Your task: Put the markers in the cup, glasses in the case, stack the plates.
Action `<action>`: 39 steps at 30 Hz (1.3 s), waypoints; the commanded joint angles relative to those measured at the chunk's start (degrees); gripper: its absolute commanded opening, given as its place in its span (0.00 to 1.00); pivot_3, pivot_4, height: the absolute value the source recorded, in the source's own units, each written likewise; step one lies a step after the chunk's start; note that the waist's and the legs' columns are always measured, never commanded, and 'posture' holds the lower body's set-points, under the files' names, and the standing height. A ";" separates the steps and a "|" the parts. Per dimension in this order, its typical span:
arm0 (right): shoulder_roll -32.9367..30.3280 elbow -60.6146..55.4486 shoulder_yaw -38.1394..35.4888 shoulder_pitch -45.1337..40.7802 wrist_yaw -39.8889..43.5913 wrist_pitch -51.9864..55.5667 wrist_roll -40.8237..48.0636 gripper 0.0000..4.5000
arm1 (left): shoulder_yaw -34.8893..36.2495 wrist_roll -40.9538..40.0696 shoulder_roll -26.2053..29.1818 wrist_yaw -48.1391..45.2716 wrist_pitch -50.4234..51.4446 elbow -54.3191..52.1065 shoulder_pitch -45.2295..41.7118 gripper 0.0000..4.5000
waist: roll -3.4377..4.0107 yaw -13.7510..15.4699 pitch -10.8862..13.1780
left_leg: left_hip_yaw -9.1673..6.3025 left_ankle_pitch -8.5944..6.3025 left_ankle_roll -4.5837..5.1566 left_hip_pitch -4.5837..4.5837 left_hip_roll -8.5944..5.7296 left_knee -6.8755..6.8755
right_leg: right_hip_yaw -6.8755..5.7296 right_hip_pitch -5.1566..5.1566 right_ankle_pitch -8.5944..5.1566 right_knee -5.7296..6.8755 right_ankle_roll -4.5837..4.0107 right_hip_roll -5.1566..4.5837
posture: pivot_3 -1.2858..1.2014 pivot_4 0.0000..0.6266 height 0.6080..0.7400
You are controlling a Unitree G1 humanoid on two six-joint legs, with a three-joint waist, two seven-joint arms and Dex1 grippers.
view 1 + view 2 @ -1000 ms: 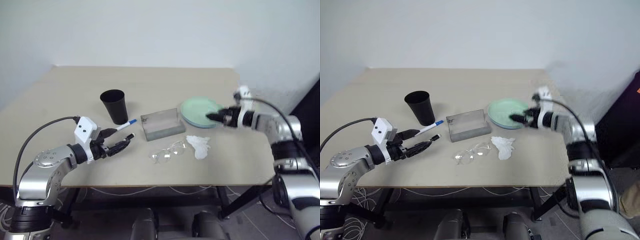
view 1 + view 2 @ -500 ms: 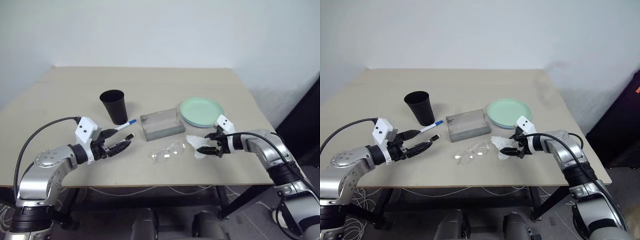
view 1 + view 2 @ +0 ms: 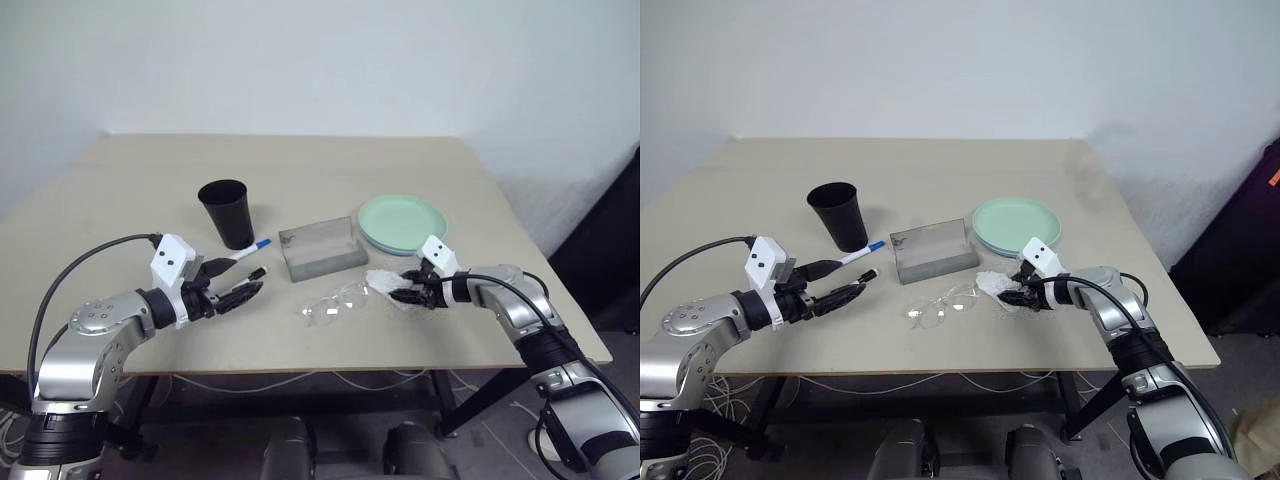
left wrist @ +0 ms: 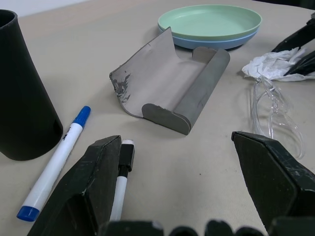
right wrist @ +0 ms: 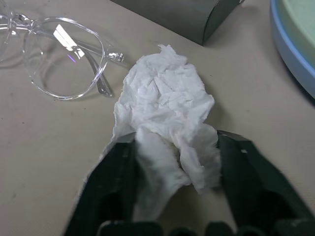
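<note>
Two head views first. Showed a beige table (image 3: 300,170) with the left gripper (image 3: 240,280) spread wide and low over the black-capped marker (image 3: 258,272). Placed the blue-capped marker (image 3: 250,250) just beyond it, by the foot of the black cup (image 3: 228,212), both pens slanting up toward the case (image 3: 320,248). Set the right gripper (image 3: 410,290) on the crumpled white tissue (image 3: 385,283), with the clear glasses (image 3: 335,303) just beside the tissue on the side toward the left arm, nearer the right arm than the left. Put the green plate (image 3: 402,222) behind the tissue, already stacked on the blue plate (image 4: 216,42).

Next, left wrist view. Found the black-capped marker (image 4: 120,189) inside the wide gap, close against one finger, long axis running nearly along the fingers, cap at the far end. Judged a small sideways shift enough to centre it before closing. Showed the case (image 4: 167,83) open, lid raised, hollow facing up.

Last, right wrist view. Caught the fingers (image 5: 246,172) narrowed onto the tissue (image 5: 165,98), touching it on both sides. Left the glasses (image 5: 64,59) apart from the jaws, just past the tissue's edge, lenses flat, long axis running roughly along the case front.
</note>
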 commanded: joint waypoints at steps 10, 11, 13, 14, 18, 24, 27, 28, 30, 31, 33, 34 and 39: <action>1.65 3.09 -10.73 -13.25 -1.90 6.26 6.34 0.01 | 0.92 -0.53 0.32 -0.21 -0.47 -1.53 -0.70 0.85 | 0.08 -0.18 0.05 | 0.07 0.01 -0.05 -0.03 0.18 -0.01 | -0.17 -0.17 0.09 0.00 -0.14 0.00 | 0.52 0.00 0.31; 2.50 6.31 -11.58 -15.87 -3.36 5.41 5.95 0.01 | 0.88 -0.51 0.33 -0.23 -0.48 -1.39 -0.84 0.85 | 0.06 -0.17 0.04 | 0.07 0.01 -0.06 -0.02 0.21 -0.02 | -0.22 -0.19 0.11 -0.01 -0.17 0.00 | 0.52 0.00 0.31; 3.97 12.38 -12.58 -19.93 -5.96 3.22 4.74 0.01 | 0.74 -0.42 0.31 -0.24 -0.50 -1.19 -1.10 0.85 | 0.05 -0.16 0.03 | 0.05 0.03 -0.10 -0.01 0.28 -0.04 | -0.34 -0.18 0.13 -0.01 -0.20 0.00 | 0.52 0.00 0.31; 5.04 17.73 -12.68 -22.46 -8.68 0.62 3.23 0.01 | 0.53 -0.34 0.22 -0.16 -0.50 -1.13 -1.32 0.85 | 0.02 -0.06 0.01 | 0.05 0.03 -0.13 -0.01 0.30 -0.06 | -0.38 -0.19 0.15 -0.01 -0.23 0.00 | 0.52 0.00 0.31; 8.16 33.34 -12.65 -28.75 -15.90 -7.22 -0.90 0.01 | -0.06 -0.09 -0.08 0.03 -0.56 -1.11 -1.69 0.85 | 0.02 -0.01 0.01 | 0.01 0.07 -0.23 -0.09 0.30 -0.15 | -0.52 -0.20 0.15 -0.03 -0.24 -0.01 | 0.52 0.00 0.31; 10.85 46.28 -13.51 -33.29 -22.46 -16.10 -4.01 0.30 | -0.31 0.10 -0.19 0.19 -0.54 -1.69 -1.37 0.85 | 0.03 -0.20 0.02 | 0.04 0.06 -0.36 -0.17 0.30 -0.18 | -0.51 -0.33 0.16 -0.01 -0.22 -0.01 | 0.52 0.00 0.31; 10.87 48.19 -14.38 -33.93 -23.63 -18.16 -4.34 0.52 | -0.52 0.19 0.03 0.31 -0.43 -2.24 -1.28 0.85 | 0.03 -0.19 0.02 | 0.01 0.11 -0.42 -0.17 0.31 -0.19 | -0.53 -0.33 0.16 0.02 -0.22 0.01 | 0.52 0.00 0.31; 10.67 48.17 -14.56 -33.92 -23.42 -18.65 -4.40 0.60 | -0.68 0.26 0.09 0.34 -0.39 -2.38 -1.39 0.85 | 0.03 -0.19 0.02 | 0.00 0.11 -0.43 -0.14 0.31 -0.18 | -0.53 -0.29 0.16 0.02 -0.22 0.01 | 0.52 0.00 0.31; 9.92 47.21 -14.90 -33.59 -22.79 -19.24 -4.51 0.75 | -1.36 0.62 0.40 0.11 -0.49 -2.46 -2.07 0.85 | 0.03 -0.18 0.02 | -0.02 0.11 -0.42 -0.12 0.31 -0.14 | -0.53 -0.25 0.16 0.02 -0.22 0.01 | 0.52 0.00 0.31; 9.44 46.54 -15.00 -33.26 -22.15 -19.40 -4.52 0.84 | -1.72 0.72 0.47 0.05 -0.42 -2.55 -2.56 0.85 | 0.03 -0.17 0.02 | -0.02 0.11 -0.42 -0.12 0.31 -0.12 | -0.53 -0.25 0.16 0.03 -0.22 0.01 | 0.52 0.00 0.31; 8.45 44.61 -15.02 -32.32 -20.78 -19.29 -4.45 0.99 | -2.67 1.02 0.55 -0.13 -0.27 -2.71 -3.97 0.85 | 0.04 -0.08 0.02 | -0.03 0.12 -0.41 -0.12 0.31 -0.05 | -0.53 -0.22 0.16 0.04 -0.22 0.00 | 0.52 0.00 0.31; 7.90 42.89 -14.98 -31.58 -19.92 -18.96 -4.32 0.99 | -3.43 1.33 0.62 -0.20 -0.15 -2.74 -5.07 0.85 | 0.04 -0.07 0.02 | -0.04 0.12 -0.41 -0.12 0.30 -0.03 | -0.53 -0.19 0.17 0.04 -0.22 0.01 | 0.52 0.00 0.31; 4.44 24.45 -14.90 -24.07 -13.95 -11.53 -2.00 0.99 | -9.19 3.13 0.17 -0.89 1.55 -3.08 -12.96 0.85 | 0.02 0.05 0.01 | -0.10 0.12 -0.40 -0.11 0.27 0.01 | -0.54 -0.07 0.17 -0.01 -0.22 0.01 | 0.52 0.00 0.31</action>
